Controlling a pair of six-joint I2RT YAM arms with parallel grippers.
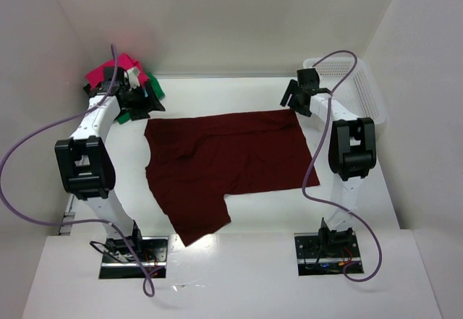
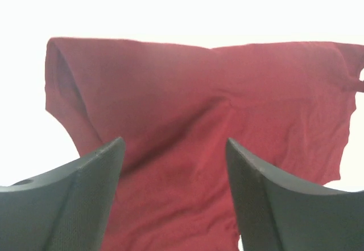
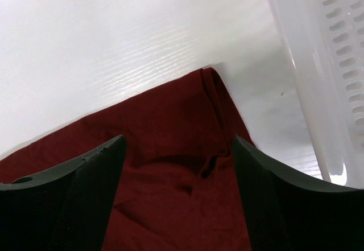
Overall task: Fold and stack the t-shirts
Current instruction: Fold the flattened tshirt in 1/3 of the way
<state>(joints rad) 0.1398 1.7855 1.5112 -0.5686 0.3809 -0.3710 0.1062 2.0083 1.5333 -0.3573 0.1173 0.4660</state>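
The maroon t-shirt lies spread on the white table, folded over once, with one sleeve pointing toward the near edge. My left gripper hovers at the shirt's far left corner. In the left wrist view the gripper is open over the red cloth, holding nothing. My right gripper is at the far right corner. In the right wrist view it stands open above a small crease in the shirt. Folded pink and green t-shirts lie behind the left gripper.
A white mesh basket stands at the back right, close to the right arm, and its wall shows in the right wrist view. White walls enclose the table on the left, back and right.
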